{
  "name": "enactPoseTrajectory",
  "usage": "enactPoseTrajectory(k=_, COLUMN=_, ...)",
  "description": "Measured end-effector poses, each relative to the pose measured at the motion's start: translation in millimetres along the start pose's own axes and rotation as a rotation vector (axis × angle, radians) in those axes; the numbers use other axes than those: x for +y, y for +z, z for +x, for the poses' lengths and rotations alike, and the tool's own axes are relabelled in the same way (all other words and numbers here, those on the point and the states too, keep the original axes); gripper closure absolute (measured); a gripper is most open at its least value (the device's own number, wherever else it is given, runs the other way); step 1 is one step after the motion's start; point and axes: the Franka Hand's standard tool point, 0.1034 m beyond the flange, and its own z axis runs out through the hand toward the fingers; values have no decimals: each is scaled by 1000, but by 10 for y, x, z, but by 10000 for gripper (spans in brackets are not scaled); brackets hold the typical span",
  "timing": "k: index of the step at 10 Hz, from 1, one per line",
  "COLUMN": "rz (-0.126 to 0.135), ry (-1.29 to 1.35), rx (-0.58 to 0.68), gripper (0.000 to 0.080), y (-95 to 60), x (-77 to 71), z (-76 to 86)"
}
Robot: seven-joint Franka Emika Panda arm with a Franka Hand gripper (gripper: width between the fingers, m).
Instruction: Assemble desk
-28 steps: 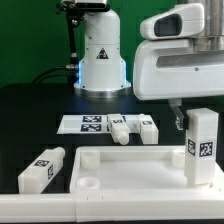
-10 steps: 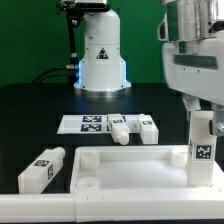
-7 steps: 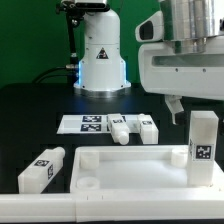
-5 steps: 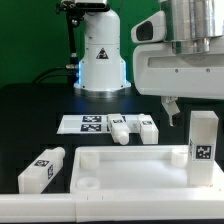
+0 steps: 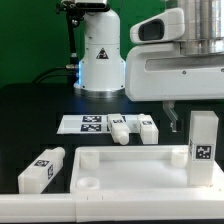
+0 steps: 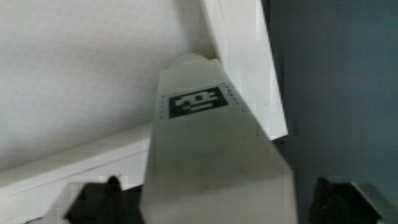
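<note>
- The tabletop (image 5: 130,180), white plastic with a raised rim, lies flat on the black worktop (image 5: 35,110) nearest the camera. A round corner socket (image 5: 87,185) shows at its near end on the exterior view's left.
- One leg (image 5: 42,168) lies on its side on the worktop just beside the tabletop's end at the exterior view's left. It carries a black-and-white square tag (image 5: 43,165) facing up, a pattern with no readable writing.
- A second leg, the upright leg (image 5: 203,145), stands on the tabletop at the exterior view's right. A square tag faces the camera on its lower half.
- In the wrist view this upright leg (image 6: 214,150) rises between the two dark fingers (image 6: 98,200), and its tag shows slanted and too blurred to read.
- The fingers are spread apart, one on each side of the upright leg's top. In the exterior view the visible finger (image 5: 172,117) hangs clear of the leg with dark worktop showing between them, so nothing is gripped.
- Behind the tabletop's far rim two more legs lie on the worktop near each other, the middle leg (image 5: 120,130) and the right leg (image 5: 149,128), each with a tag on top.
- The marker board (image 5: 82,123) lies flat beside them, and the middle leg overlaps its edge.
- Farthest back stands the robot base (image 5: 100,55), glossy white, bearing a black warning triangle whose symbol is too small to make out.
</note>
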Motion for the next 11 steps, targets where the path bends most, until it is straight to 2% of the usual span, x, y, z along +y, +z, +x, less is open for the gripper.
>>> enactPoseTrajectory(k=1, rz=0, ry=66, rx=-1, gripper=372, y=2, x=-2, z=-2)
enactPoseTrajectory(k=2, rz=-3, ry=134, rx=0, gripper=511, y=5, x=24, z=3)
enactPoseTrajectory(k=4, rz=-5, ry=318, rx=1, gripper=511, y=8, x=43, z=8)
enactPoseTrajectory(k=7, rz=-12, ry=881, rx=3, gripper=511, y=11, x=30, z=-59)
enactPoseTrajectory(k=11, rz=-2, ry=1105, rx=-4, gripper=511, y=11, x=42, z=-50)
